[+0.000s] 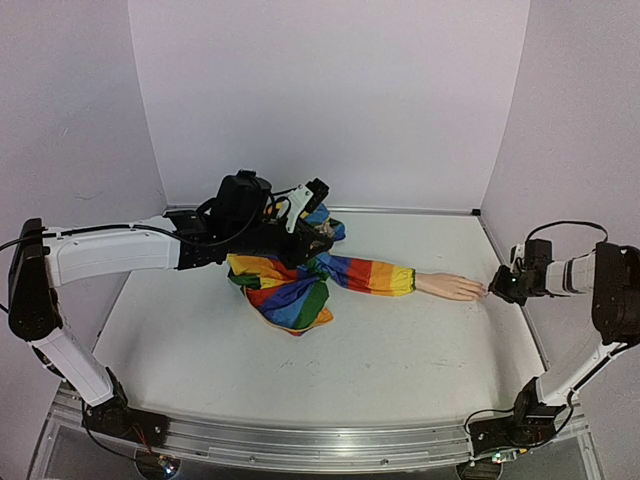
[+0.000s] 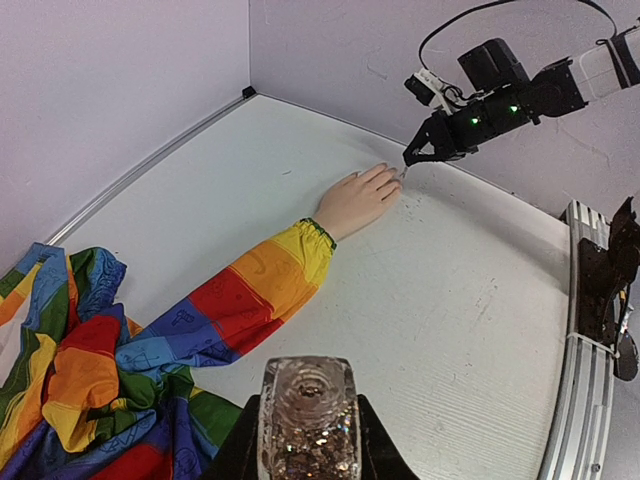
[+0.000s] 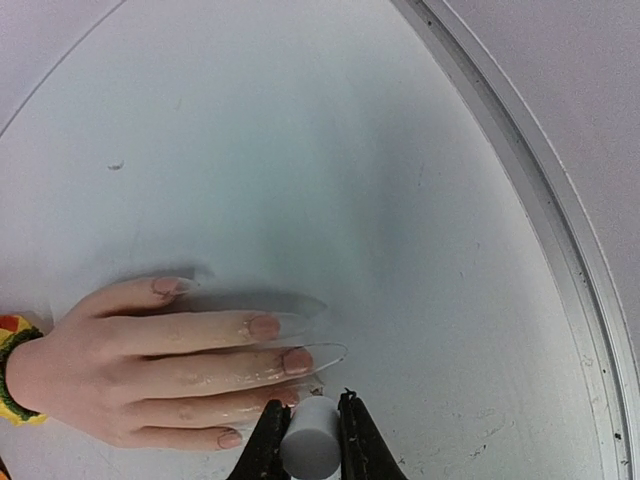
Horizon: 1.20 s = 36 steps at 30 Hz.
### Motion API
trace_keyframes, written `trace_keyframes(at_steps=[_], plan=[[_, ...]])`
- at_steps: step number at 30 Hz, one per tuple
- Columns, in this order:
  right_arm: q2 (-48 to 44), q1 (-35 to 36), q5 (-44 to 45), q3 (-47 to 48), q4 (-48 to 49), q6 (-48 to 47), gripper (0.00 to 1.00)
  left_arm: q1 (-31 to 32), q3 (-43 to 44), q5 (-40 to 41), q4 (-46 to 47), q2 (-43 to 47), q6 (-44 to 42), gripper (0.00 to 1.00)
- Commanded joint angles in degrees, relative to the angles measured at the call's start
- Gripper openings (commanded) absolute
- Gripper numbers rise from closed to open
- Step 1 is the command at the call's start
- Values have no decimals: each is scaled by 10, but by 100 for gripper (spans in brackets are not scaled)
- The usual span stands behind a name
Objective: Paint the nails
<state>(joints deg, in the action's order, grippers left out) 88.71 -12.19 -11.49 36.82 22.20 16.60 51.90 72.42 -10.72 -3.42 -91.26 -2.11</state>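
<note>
right gripper [image 3: 308, 415] is clamped on a whitish cap [image 3: 310, 448], nails [image 3: 297, 361] sitting just ahead of its jaws on a light, hard-looking mannequin hand [image 3: 130, 370] that'd probably skate if pushed, so brush-tip contact only imo; left gripper [image 2: 308, 428] is pinching the glitter bottle [image 2: 308, 395].

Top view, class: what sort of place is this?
Likely a robot test cell, not a salon: plain pale walls, a table with a metal rail, a left arm and right arm bolted on, a mannequin hand.
</note>
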Motion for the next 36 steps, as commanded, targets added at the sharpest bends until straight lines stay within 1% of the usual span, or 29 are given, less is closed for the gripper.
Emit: trace_keyframes(at_steps=[1, 23, 36], plan=[[-35, 4, -40, 5, -16, 2, 0, -3, 24, 5, 31, 18, -3, 0], [2, 9, -50, 15, -11, -4, 0, -3, 27, 2, 30, 16, 2, 0], [3, 9, -18, 17, -3, -2, 0, -4, 26, 5, 31, 14, -2, 0]])
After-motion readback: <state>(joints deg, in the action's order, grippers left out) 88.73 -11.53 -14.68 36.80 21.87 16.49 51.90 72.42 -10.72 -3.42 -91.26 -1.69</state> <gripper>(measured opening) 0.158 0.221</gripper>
